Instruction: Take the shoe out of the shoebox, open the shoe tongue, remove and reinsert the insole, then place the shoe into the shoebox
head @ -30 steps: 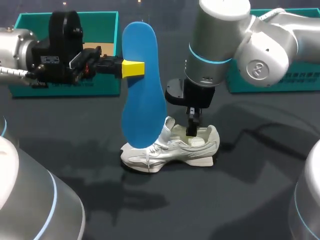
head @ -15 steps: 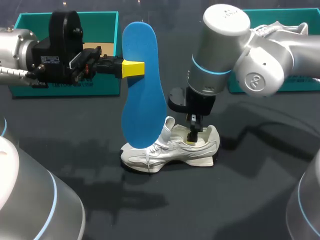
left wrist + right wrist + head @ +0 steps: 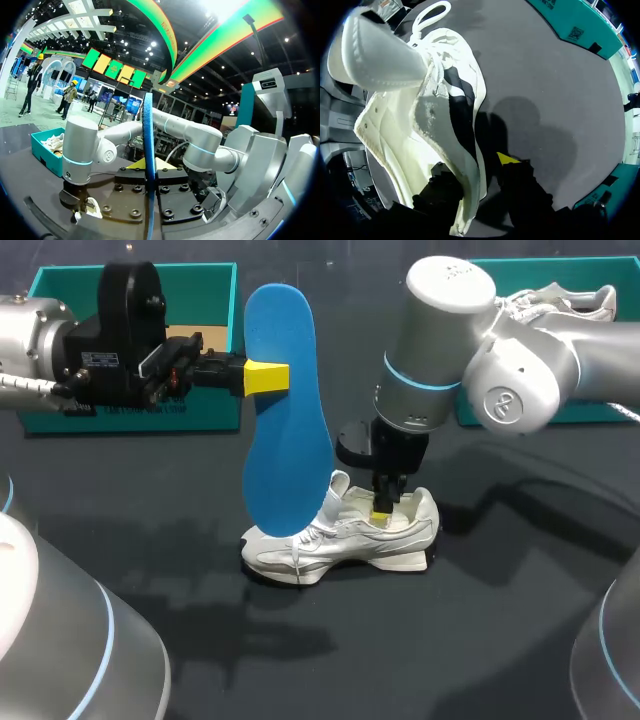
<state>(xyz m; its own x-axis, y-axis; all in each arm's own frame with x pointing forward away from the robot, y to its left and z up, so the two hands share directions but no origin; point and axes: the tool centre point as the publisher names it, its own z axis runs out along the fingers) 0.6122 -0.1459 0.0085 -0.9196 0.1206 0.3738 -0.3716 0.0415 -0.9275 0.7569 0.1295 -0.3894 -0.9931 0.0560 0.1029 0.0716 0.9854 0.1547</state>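
Note:
My left gripper [image 3: 265, 377] is shut on a blue insole [image 3: 285, 410] and holds it upright above the toe of the white shoe [image 3: 340, 535]. In the left wrist view the insole [image 3: 148, 150] shows edge-on between the yellow tips of that gripper [image 3: 148, 165]. The shoe stands on the dark table with its tongue pulled forward. My right gripper [image 3: 383, 512] comes down at the heel side. In the right wrist view the right gripper [image 3: 475, 172] has one finger inside the shoe [image 3: 420, 125] and the other outside, with the collar wall between them.
A teal shoebox [image 3: 200, 412] stands at the back left behind my left arm. A second teal box [image 3: 560, 262] at the back right holds another white shoe [image 3: 560, 302]. Bare dark table lies in front of the shoe.
My right gripper has come down onto the shoe's collar and its fingers are closing on the wall. The left arm and insole have not moved.

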